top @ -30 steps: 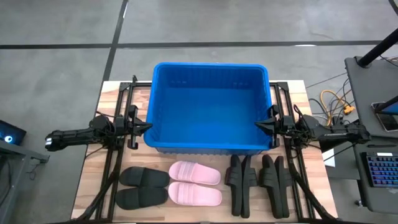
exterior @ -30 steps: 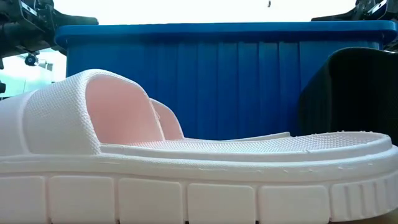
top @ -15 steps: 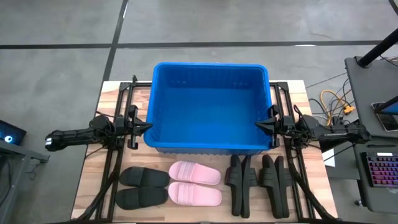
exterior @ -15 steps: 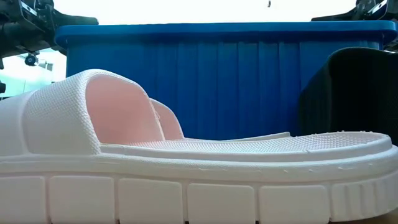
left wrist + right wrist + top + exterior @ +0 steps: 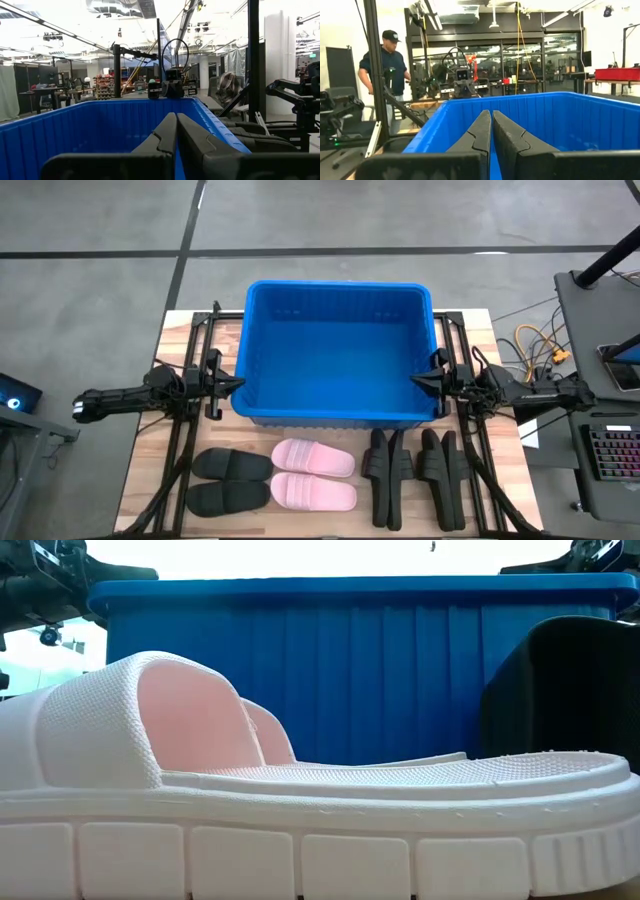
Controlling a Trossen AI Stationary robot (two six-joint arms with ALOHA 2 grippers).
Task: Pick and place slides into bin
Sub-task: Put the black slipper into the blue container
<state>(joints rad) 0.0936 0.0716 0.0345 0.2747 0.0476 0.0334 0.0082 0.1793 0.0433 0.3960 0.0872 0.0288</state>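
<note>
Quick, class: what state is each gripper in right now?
Left gripper: fingers closed, holding nothing, beside the bin.
Right gripper: fingers closed, holding nothing, at the bin's opposite side.

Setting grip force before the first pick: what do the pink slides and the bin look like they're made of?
The pink slides look like soft moulded foam or rubber with a matte finish: in the low view the strap is finely textured and the thick sole has moulded blocks. The bin looks like rigid moulded plastic, bright blue with a slight sheen, ribbed walls and a rolled rim. How soft the slides are cannot be confirmed by sight.
</note>
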